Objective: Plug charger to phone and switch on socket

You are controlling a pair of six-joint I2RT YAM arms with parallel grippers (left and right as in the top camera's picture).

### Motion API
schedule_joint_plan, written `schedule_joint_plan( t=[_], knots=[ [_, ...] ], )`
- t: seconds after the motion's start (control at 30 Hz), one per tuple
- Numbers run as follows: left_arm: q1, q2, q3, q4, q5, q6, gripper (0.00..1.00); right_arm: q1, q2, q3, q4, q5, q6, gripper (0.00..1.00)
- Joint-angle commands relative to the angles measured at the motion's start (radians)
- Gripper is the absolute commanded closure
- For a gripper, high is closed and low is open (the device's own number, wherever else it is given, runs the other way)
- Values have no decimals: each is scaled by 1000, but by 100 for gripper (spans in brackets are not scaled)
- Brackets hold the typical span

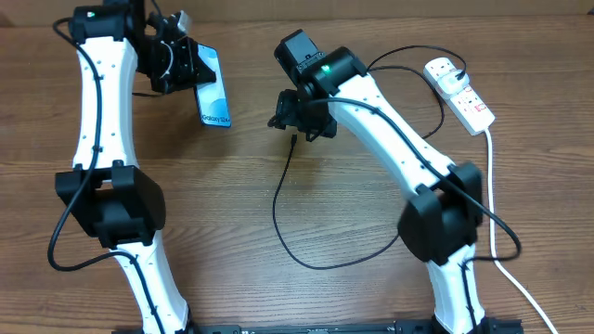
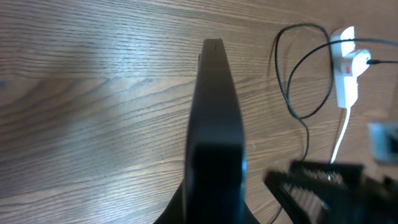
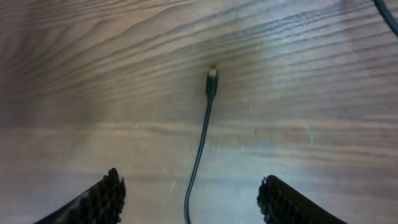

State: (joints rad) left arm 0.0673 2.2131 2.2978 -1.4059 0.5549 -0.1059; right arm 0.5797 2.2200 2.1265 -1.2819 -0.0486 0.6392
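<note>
Okay, my left gripper (image 1: 188, 65) is clamped on the phone (image 1: 213, 97) at ten o'clock. My right gripper (image 3: 196, 199) hangs wide apart, empty, over the charger (image 3: 210, 84) tip near centre; the socket (image 1: 459, 91) lies at two o'clock.

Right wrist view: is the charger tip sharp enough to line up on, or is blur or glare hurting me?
Right wrist: charger tip soft with blur, no glare on it; pale sheen crosses the table below; right gripper soft at the bottom edge. Left wrist: phone close to the lens and blurred, socket bright and soft. Overhead: even, sharp.
</note>
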Motion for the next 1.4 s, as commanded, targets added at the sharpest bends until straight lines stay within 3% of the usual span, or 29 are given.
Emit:
schedule_joint_plan(
  t=[0.0, 0.23, 0.7, 0.8, 1.03, 1.37],
  knots=[
    [-37, 7, 8, 3, -38, -14, 96, -10, 85, 38, 32, 33, 27, 40],
    [-63, 7, 8, -11, -120, -14, 96, 29, 203, 37, 98, 112, 103, 55],
    [-61, 7, 8, -4, -121, -14, 96, 47, 297, 34, 92, 175, 146, 67],
    [-61, 7, 8, -5, -121, -14, 96, 49, 323, 32, 91, 175, 146, 84],
    [-61, 7, 8, -5, -121, -14, 96, 47, 328, 26, 92, 164, 146, 95],
    [-61, 7, 8, -12, -120, -14, 96, 8, 315, 8, 137, 74, 101, 96]
  ],
)
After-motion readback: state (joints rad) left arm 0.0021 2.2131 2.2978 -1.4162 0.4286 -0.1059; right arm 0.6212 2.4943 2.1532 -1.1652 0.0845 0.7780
